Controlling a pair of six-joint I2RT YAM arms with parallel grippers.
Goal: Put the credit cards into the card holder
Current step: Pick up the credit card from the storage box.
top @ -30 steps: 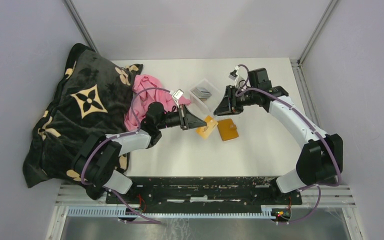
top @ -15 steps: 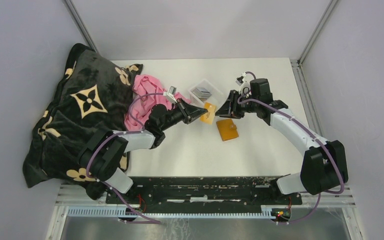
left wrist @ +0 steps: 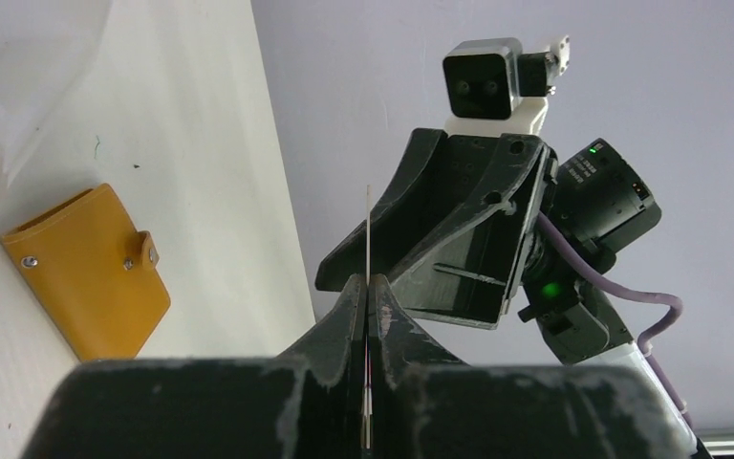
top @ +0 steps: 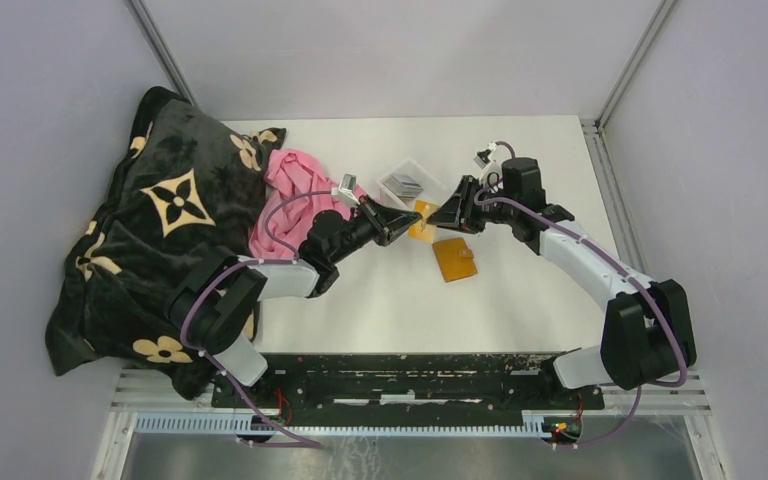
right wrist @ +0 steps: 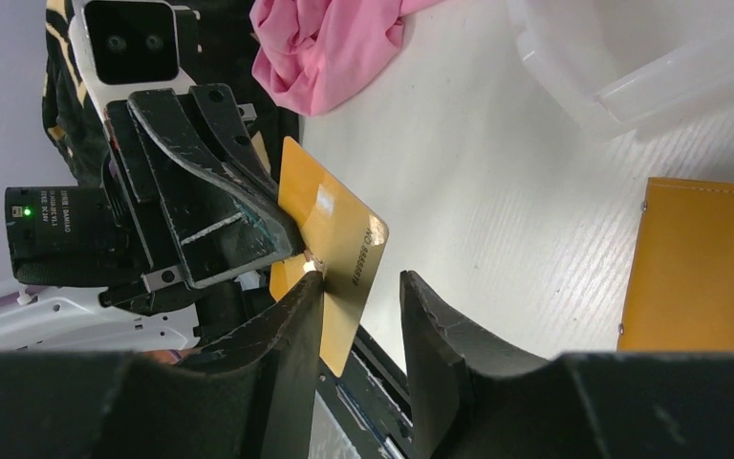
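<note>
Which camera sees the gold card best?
The right wrist view: the card faces it, showing its shiny gold face and printed edge. The left wrist view sees only its thin edge. The top view shows just a tiny orange patch.

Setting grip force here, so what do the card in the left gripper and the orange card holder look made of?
Card: likely thin stiff plastic, glossy orange-gold, catching a bright glare. Card holder: probably leather or imitation leather, matte orange-tan, with a stitched edge and metal snaps.
</note>
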